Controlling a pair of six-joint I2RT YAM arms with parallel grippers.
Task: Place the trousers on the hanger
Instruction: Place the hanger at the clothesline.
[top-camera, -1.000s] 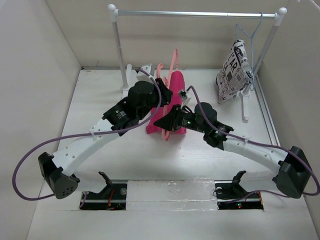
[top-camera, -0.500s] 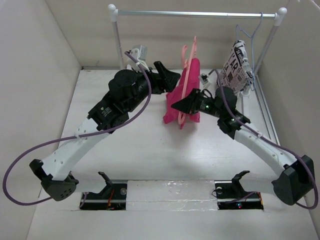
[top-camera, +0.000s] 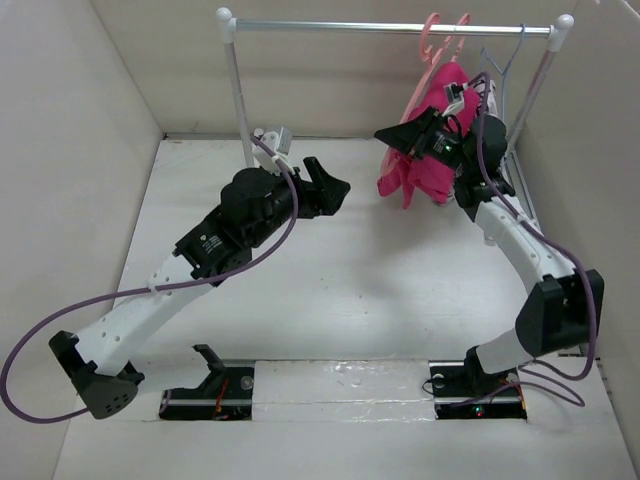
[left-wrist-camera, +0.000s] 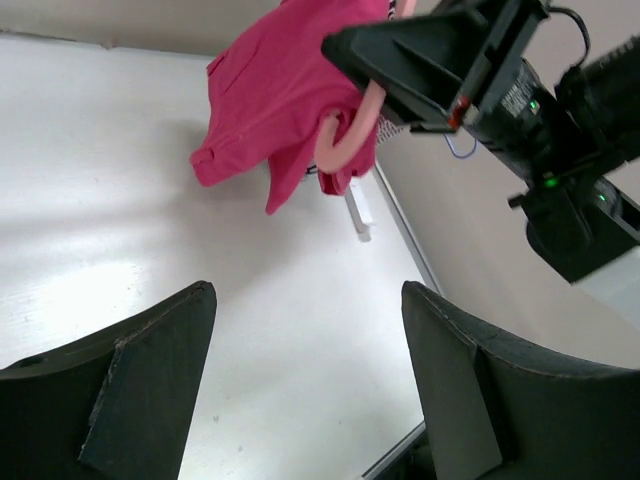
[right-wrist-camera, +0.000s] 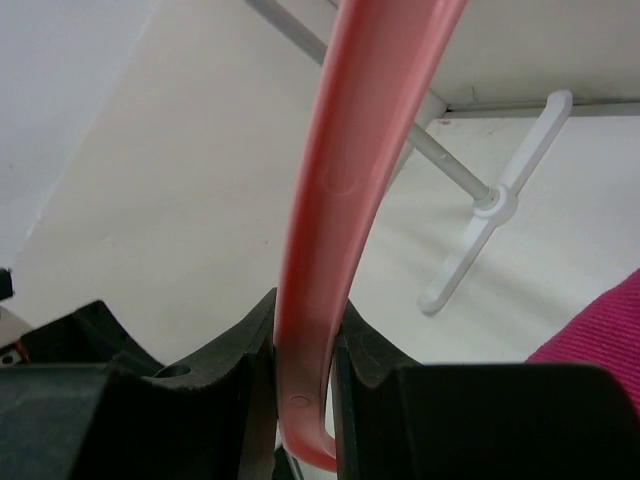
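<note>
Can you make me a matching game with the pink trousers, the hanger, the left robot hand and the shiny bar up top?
Things:
1. trousers
2. hanger
3. left gripper
4. rail

Where or how:
A. jaws open, holding nothing
B. silver, running across the top at the back
C. salmon-pink, clamped in the right gripper
D. bright magenta, draped over the hanger, up off the table

Pairs: 1-D, 2-C, 3-A, 4-B
</note>
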